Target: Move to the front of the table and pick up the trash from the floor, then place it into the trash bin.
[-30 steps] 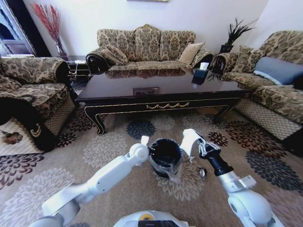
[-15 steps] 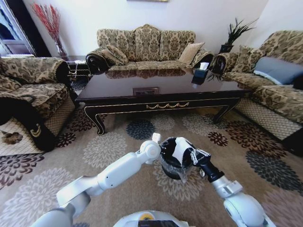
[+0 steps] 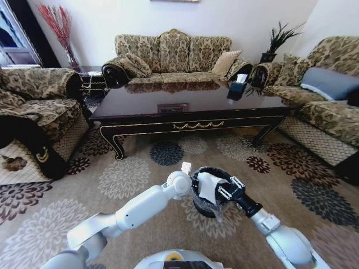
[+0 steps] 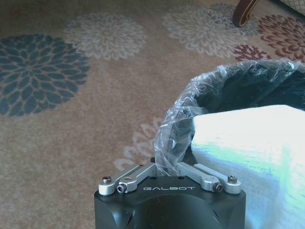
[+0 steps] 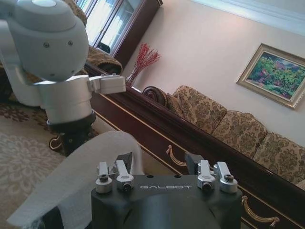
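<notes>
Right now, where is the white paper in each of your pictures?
Head view: the white paper hangs over the mouth of the trash bin, in front of the table.
Left wrist view: it lies across the bin's plastic-lined rim.
Right wrist view: it drapes beside the right claw.
Shared landmark: the table, seen as a curved leg and as the gold-trimmed rail.

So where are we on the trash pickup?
Done: robot is parked before the table, and the paper wad is off the floor. In hand: right gripper is over the trash bin, jaws apart, wad draped on one; left gripper is at the liner. Left: wad dropping fully in. Other trash: can't tell.
</notes>
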Motion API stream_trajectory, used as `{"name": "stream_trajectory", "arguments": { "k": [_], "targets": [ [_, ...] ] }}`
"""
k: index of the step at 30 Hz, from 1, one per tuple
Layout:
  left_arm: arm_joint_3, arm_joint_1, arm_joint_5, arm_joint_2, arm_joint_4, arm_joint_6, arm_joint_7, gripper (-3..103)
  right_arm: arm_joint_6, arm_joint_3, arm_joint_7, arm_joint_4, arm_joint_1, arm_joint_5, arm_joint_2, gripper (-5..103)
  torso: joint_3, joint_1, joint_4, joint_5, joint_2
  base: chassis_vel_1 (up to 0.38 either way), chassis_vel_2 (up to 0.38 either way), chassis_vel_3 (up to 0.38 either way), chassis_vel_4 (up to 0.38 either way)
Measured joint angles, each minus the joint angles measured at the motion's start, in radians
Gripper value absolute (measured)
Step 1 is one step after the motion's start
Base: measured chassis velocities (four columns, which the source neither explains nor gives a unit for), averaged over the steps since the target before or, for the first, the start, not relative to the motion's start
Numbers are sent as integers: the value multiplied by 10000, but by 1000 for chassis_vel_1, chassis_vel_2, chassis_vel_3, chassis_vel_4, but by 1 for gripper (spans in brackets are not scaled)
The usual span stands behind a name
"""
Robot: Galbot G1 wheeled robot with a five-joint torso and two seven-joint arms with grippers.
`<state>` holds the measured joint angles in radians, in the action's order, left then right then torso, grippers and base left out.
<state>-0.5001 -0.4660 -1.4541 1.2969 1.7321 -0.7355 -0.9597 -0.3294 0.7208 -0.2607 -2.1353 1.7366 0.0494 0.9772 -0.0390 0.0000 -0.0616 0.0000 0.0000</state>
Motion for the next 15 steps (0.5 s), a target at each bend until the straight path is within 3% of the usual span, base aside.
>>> {"name": "stream_trajectory", "arguments": {
  "k": [2, 3, 6, 8, 10, 12, 13, 14, 15],
  "targets": [
    [7, 0, 4, -132, 76, 0, 0, 0, -164, 99, -85, 119, -46, -365, 7, 73, 0, 0, 3, 0, 0, 0, 0, 0, 0],
    [7, 0, 4, -132, 76, 0, 0, 0, -164, 99, -85, 119, -46, -365, 7, 73, 0, 0, 3, 0, 0, 0, 0, 0, 0],
    [7, -9, 6, -203, 142, 1, 5, 0, -587, 375, -287, 349, -337, -1501, -26, 89, 0, 0, 3, 0, 0, 0, 0, 0, 0],
    [7, -12, 6, -203, 154, 1, 9, 0, -810, 492, -355, 458, -453, -2062, -41, 89, 0, 0, 3, -1, 0, 0, 0, 0, 0],
    [-17, -17, 21, -217, 202, 1, 10, 0, -1470, 825, -609, 621, -701, -3410, -74, 97, 0, 0, 0, 1, 0, 0, 0, 0, 0],
    [-54, -17, 27, -220, 227, 1, 16, 0, -2462, 1343, -1243, 627, -1010, -4910, -101, 100, 0, -1, 2, 0, 0, 0, 0, 0, 0],
    [-54, -17, 27, -220, 227, 1, 16, 0, -2462, 1343, -1243, 627, -1010, -4910, -101, 100, 0, -1, 2, 0, 0, 0, 0, 0, 0],
    [-92, -7, 52, -192, 222, 1, 17, 0, -3227, 1749, -1817, 518, -1241, -6097, -100, 100, -1, 0, 4, 1, -1, 0, 0, 0, 0],
    [-119, 6, 62, -153, 205, 1, 27, 0, -3608, 1981, -2111, 405, -1358, -6650, -92, 100, -1, 0, 5, 1, 0, 0, 0, 0, 0]
  ]
}}
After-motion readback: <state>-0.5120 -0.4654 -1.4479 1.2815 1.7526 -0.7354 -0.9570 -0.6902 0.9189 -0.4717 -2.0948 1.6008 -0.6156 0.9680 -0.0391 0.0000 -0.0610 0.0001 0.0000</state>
